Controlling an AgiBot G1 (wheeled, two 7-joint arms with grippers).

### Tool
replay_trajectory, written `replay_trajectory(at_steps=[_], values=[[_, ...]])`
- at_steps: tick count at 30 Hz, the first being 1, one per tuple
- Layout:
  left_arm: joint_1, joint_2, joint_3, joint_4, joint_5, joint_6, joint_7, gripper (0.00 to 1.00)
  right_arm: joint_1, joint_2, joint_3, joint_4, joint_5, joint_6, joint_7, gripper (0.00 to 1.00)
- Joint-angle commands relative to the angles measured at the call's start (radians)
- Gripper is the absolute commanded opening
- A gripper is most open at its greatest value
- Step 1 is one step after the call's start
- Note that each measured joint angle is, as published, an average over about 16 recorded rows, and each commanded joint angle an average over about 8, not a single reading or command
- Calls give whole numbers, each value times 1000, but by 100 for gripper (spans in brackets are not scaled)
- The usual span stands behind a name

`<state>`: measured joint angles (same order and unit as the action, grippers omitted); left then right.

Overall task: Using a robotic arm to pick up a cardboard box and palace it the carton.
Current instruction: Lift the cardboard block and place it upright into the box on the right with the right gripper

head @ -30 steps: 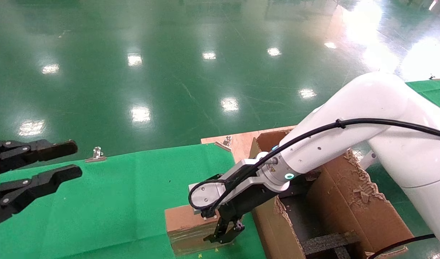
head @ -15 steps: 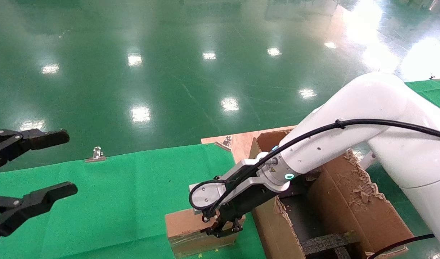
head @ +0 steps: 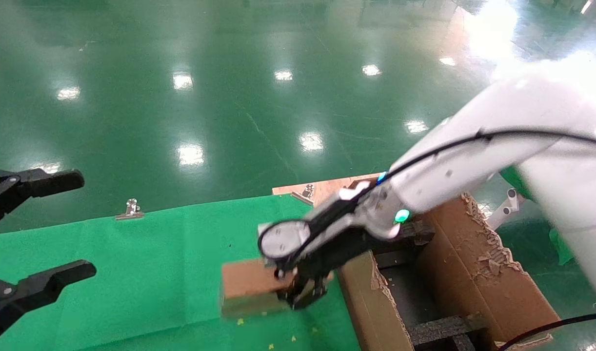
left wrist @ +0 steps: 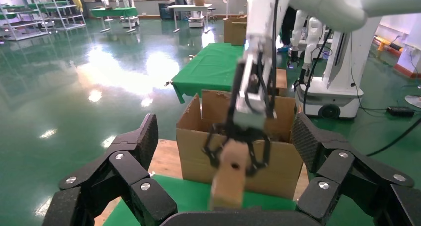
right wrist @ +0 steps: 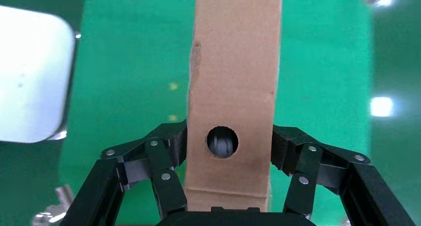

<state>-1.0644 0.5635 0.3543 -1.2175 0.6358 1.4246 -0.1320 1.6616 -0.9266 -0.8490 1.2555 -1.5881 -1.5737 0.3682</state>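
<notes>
The small brown cardboard box (head: 247,285) is held off the green cloth, just left of the large carton (head: 473,273) with ragged flaps and black foam inside. My right gripper (head: 305,292), on the white arm with the green-lit ring, is shut on the box's two sides. In the right wrist view the box (right wrist: 233,87) stands between the fingers (right wrist: 169,151), its round hole facing the camera. The left wrist view shows the box (left wrist: 231,174) hanging in front of the carton (left wrist: 288,161). My left gripper (head: 83,223) is open and empty at the far left.
The green cloth (head: 147,273) covers the table to the left of the carton. A metal clip (head: 130,208) sits on the cloth's far edge, another (head: 307,191) on the wooden board behind the carton. A black cable (head: 546,329) runs at the lower right.
My right gripper closed on the cardboard box and lifted it off the cloth, the arm rising. My left gripper's fingers spread wider apart.
</notes>
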Motion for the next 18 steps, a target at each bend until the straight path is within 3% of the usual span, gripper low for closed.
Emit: replay_trajectory(at_steps=[1, 11, 18], values=[[0, 0, 0, 0, 0, 0, 0, 100, 34, 7, 6, -15, 21, -9, -13, 0], [0, 0, 0, 0, 0, 0, 0, 100, 341, 49, -120, -137, 199, -24, -72, 0], [0, 0, 0, 0, 0, 0, 0, 100, 475, 71, -257, -214, 293, -21, -122, 0]])
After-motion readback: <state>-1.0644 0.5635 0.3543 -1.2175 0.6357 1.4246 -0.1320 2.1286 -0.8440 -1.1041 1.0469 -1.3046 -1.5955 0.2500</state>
